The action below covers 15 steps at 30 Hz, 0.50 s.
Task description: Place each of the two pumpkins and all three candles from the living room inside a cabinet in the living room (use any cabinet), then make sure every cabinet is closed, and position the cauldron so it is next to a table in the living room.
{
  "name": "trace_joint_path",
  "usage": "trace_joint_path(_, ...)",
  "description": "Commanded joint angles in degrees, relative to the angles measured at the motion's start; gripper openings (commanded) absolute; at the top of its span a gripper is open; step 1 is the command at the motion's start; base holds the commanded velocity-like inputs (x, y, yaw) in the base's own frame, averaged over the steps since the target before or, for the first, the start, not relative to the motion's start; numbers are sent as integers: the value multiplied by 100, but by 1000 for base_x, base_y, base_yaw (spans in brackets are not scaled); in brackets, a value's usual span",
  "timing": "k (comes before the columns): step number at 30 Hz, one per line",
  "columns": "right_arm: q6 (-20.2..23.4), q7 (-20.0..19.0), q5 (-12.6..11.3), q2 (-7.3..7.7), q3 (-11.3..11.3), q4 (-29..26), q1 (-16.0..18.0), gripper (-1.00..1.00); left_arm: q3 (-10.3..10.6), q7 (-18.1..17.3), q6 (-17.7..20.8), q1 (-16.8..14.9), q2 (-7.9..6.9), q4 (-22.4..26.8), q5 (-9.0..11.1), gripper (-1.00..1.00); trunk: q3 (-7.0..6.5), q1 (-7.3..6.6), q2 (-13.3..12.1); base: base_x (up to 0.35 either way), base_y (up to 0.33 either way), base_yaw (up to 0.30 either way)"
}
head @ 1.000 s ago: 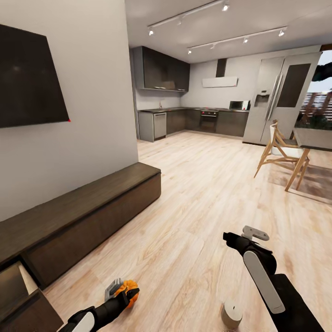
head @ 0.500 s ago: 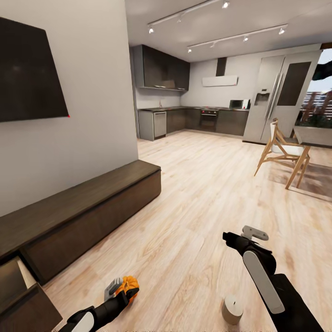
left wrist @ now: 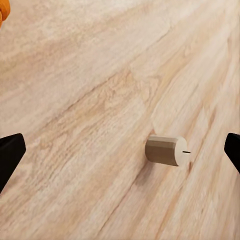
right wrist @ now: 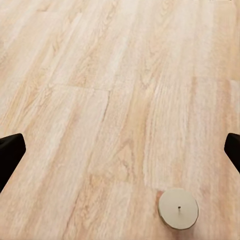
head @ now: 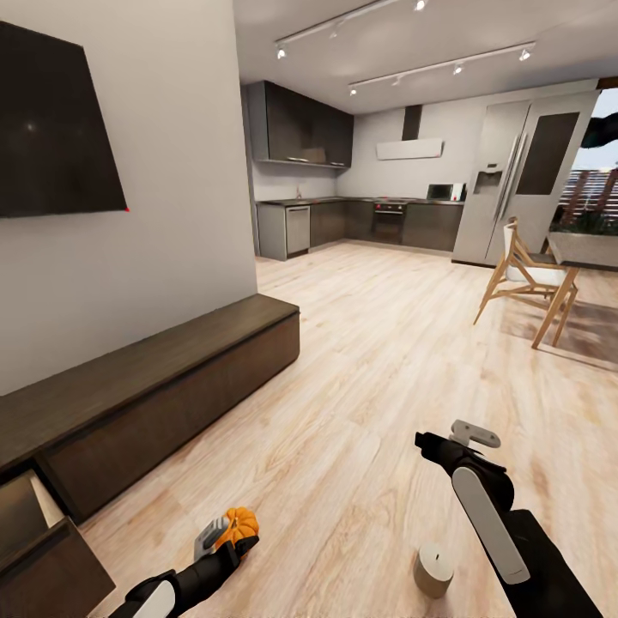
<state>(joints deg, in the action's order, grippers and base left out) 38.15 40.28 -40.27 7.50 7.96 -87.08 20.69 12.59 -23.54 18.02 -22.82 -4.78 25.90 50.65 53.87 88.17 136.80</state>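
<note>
An orange pumpkin [head: 241, 520] sits on the wooden floor just beyond my left gripper [head: 225, 540], which is open and empty; an orange sliver of the pumpkin [left wrist: 2, 12] shows at a corner of the left wrist view. A stubby beige candle [head: 433, 569] stands upright on the floor beside my right forearm. It shows as well between the spread fingers of the left gripper [left wrist: 120, 156] as the candle [left wrist: 164, 150], some way off. My right gripper [head: 448, 439] hangs open above the floor, the candle [right wrist: 178, 208] below it. The long dark-brown cabinet [head: 172, 386] runs along the left wall.
One cabinet drawer [head: 34, 549] stands pulled open at the near left end. A dark TV [head: 51, 129] hangs on the wall above. A wooden chair [head: 524, 283] and a table [head: 592, 253] stand at the right. The kitchen [head: 369, 215] lies beyond.
The whole picture has shifted slightly upward, so the camera moved. Pumpkin and candle now sit higher relative to my arms. Both grippers stay open and empty.
</note>
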Motion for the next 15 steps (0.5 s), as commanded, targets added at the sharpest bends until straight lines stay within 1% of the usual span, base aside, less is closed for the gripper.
trace_joint_path(1, 8, 59, -47, 6, 13, -3, 5, 100, 24, -1, 26, -3, -5, 3, 51, 100, 6, -1, 3, 0, 0, 0)
trace_joint_path(15, 4, 72, -33, 6, 14, 12, 5, 100, 25, -4, 26, -3, -11, 3, 54, 100, 6, -1, 3, 0, 0, 0)
